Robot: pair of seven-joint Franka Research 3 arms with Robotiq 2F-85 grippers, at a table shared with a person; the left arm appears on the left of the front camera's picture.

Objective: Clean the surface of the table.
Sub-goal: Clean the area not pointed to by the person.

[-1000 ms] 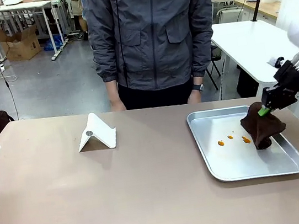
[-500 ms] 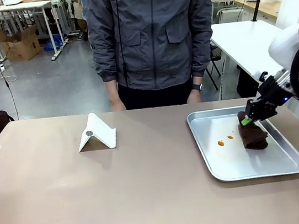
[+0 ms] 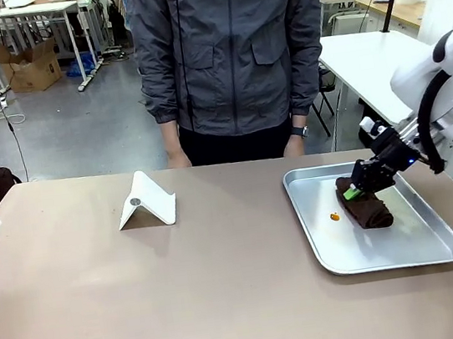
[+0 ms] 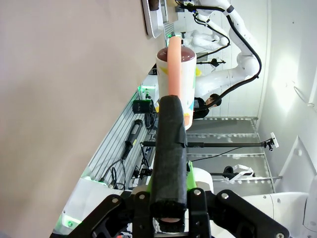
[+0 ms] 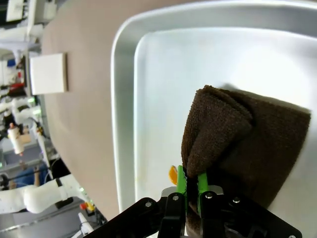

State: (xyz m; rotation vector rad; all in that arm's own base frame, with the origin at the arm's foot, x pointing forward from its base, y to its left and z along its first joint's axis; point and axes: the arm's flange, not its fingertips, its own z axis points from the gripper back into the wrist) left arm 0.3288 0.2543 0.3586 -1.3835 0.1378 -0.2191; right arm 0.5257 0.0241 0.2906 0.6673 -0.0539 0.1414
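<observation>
Table (image 3: 185, 293): spans foreground; tray (image 3: 391, 260) at its 3 o'clock.
Right gripper (image 3: 353, 191): clenched on brown cloth (image 3: 369, 210), which lies in the tray.
Left gripper (image 4: 168, 213): clamped on black-wrapped rod (image 4: 168, 144).
Advice: press down, sweep toward 9 o'clock over orange spot (image 3: 334, 217).
Change: cloth shifted toward 9 o'clock; three spots reduced to one.

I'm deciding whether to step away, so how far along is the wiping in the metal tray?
Done: most of the metal tray floor looks spotless. In hand: the right gripper, jaws shut on the brown cloth, presses it on the tray. Left: one orange spot beside the cloth.
</observation>
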